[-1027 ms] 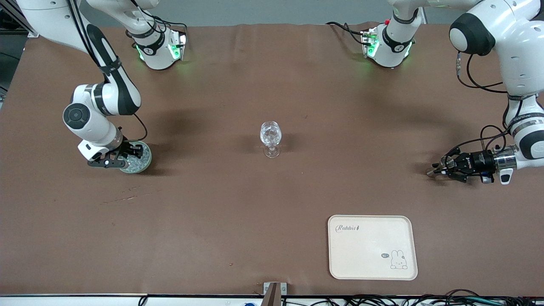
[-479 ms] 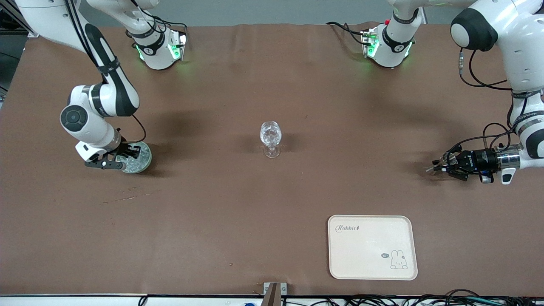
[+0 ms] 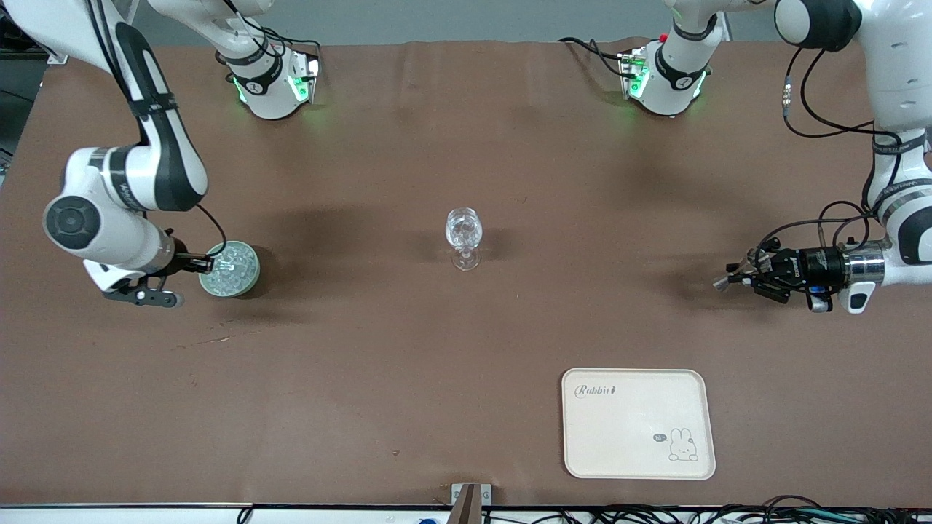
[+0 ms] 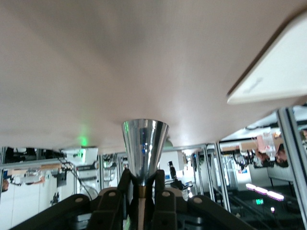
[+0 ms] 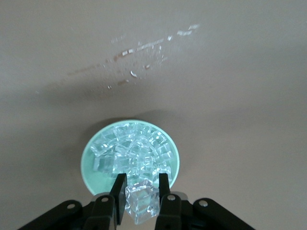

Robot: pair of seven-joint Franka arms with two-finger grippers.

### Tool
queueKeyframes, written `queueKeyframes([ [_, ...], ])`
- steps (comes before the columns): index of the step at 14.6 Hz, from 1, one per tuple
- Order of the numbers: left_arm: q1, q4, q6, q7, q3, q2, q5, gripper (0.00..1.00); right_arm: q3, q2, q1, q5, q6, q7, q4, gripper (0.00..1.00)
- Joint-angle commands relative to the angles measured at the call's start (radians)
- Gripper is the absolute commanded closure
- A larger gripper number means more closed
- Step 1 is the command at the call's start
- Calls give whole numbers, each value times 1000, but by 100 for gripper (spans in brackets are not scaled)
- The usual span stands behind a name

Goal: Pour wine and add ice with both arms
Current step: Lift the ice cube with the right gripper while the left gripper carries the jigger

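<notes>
A clear stemmed wine glass (image 3: pixel 464 236) stands at the table's middle. A pale green bowl (image 3: pixel 247 280) heaped with ice (image 3: pixel 228 268) sits toward the right arm's end; it also shows in the right wrist view (image 5: pixel 88 160). My right gripper (image 3: pixel 192 263) hangs by the bowl's rim, shut on one clear ice cube (image 5: pixel 141 201) between its fingers (image 5: pixel 120 184). My left gripper (image 3: pixel 744 274) is well above the table at the left arm's end, lying level, shut on the narrow neck of a shiny silver cone-shaped cup (image 4: pixel 145 146), whose mouth (image 3: pixel 722 284) points toward the glass.
A cream tray (image 3: pixel 637 451) with a rabbit print lies near the front edge, toward the left arm's end; its corner shows in the left wrist view (image 4: pixel 273 72). Small scuff marks (image 5: pixel 144 52) dot the brown table near the bowl.
My right gripper has drawn back off the bowl toward the right arm's end, carrying an ice cube. My left gripper with the silver cup has shifted slightly toward the glass.
</notes>
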State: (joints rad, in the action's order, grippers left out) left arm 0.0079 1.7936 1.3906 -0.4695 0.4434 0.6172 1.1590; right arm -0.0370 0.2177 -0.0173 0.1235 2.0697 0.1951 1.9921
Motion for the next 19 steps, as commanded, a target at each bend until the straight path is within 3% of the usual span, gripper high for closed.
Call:
queueKeyframes([
  [1,0,157,114,-46,-98,-173,-31,100,6,-78,4,-21,-135,20,-96,99],
  [4,3,237,302,-190,-277,-286,-41,100,-1,-144,8,-105,-242,9,-208,99],
  [7,10,239,450,-407,-483,-333,-102,100,-4,-162,10,-119,-360,4,-347,99],
  [11,11,237,619,-584,-691,-358,-102,100,-14,-164,11,-119,-551,-6,-525,99],
  [14,12,239,692,-592,-788,-372,-102,100,-32,-161,0,-113,-560,-32,-602,99],
  [19,6,237,881,-682,-942,-358,-128,100,-6,-158,46,-117,-562,-37,-607,99],
])
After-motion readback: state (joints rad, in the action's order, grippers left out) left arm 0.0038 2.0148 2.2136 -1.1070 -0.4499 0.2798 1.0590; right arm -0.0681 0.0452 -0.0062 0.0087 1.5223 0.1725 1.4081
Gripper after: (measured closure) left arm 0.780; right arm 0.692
